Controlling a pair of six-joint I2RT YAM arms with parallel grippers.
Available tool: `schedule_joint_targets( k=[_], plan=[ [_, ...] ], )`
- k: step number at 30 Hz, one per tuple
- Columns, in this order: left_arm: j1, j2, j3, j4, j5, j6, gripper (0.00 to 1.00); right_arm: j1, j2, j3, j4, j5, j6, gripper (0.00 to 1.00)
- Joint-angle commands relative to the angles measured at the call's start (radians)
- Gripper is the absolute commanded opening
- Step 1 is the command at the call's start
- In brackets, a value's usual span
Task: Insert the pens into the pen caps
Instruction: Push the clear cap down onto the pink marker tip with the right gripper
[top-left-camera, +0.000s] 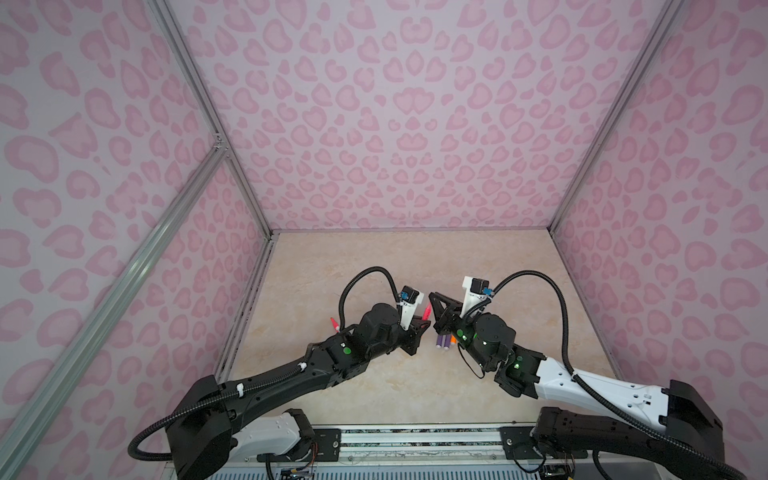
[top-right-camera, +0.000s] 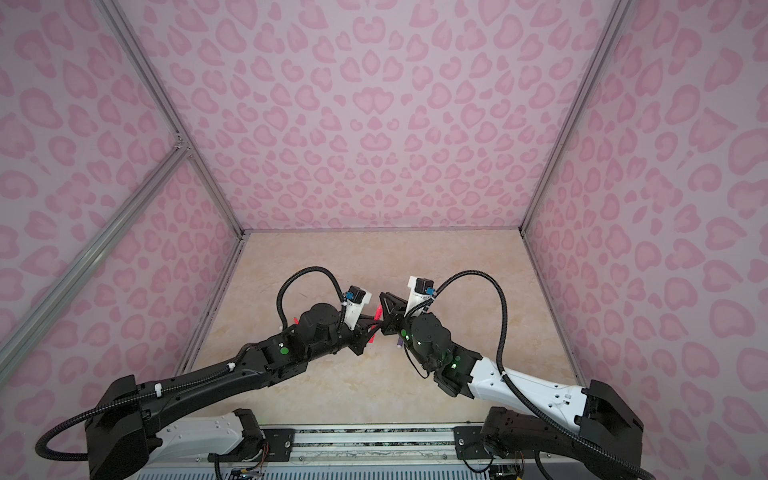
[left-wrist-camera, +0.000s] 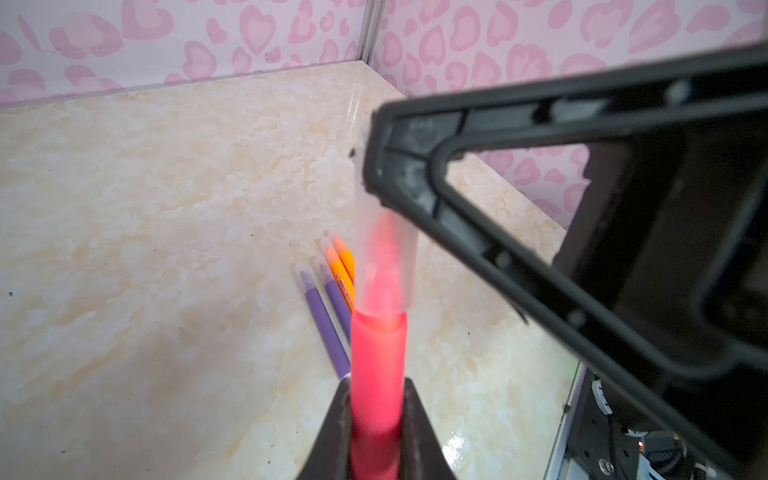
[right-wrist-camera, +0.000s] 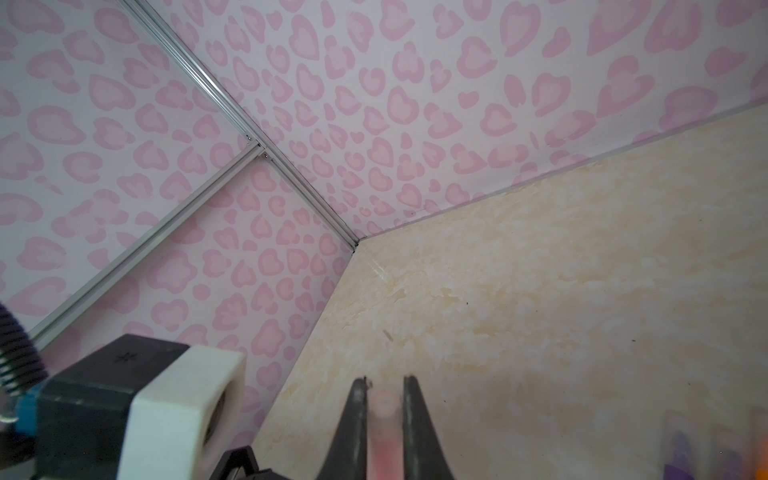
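- In both top views, low at centre frame, the left gripper (top-left-camera: 423, 325) clamps a pink-red pen (top-left-camera: 427, 311) and meets the right gripper (top-left-camera: 433, 311). Purple pens (top-left-camera: 442, 343) lie just below on the table (top-left-camera: 374, 266).
- Left wrist view: the pen's tip sits inside a clear cap (left-wrist-camera: 384, 257). Orange pens (left-wrist-camera: 344, 266) lie beside the purple ones.
- Right wrist view: the right gripper pinches that cap.
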Motion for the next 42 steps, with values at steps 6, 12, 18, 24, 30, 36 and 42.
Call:
schedule_joint_targets(
  k=[6,12,18,24,30,36,42],
  plan=[
    [0.036,-0.032,-0.003,0.092,-0.054,-0.055,0.03,0.011,-0.064,-0.118,0.092,-0.16,0.001,0.0],
    [0.076,-0.069,-0.037,0.141,0.046,-0.079,0.04,0.012,-0.08,-0.178,0.21,-0.271,-0.002,0.0],
    [0.114,-0.102,-0.074,0.23,0.198,-0.112,0.04,0.007,-0.102,-0.227,0.282,-0.341,-0.031,0.0],
    [0.122,-0.132,-0.087,0.272,0.287,-0.129,0.04,-0.005,-0.111,-0.264,0.372,-0.426,-0.043,0.0],
    [0.134,-0.137,-0.084,0.283,0.334,-0.147,0.04,-0.015,-0.104,-0.285,0.438,-0.479,-0.034,0.0],
    [0.134,-0.122,-0.07,0.254,0.328,-0.123,0.04,-0.029,-0.189,-0.242,0.248,-0.321,-0.061,0.35],
    [0.133,-0.092,-0.051,0.233,0.33,-0.113,0.04,-0.058,-0.215,-0.078,0.029,-0.214,-0.113,0.74]
  ],
)
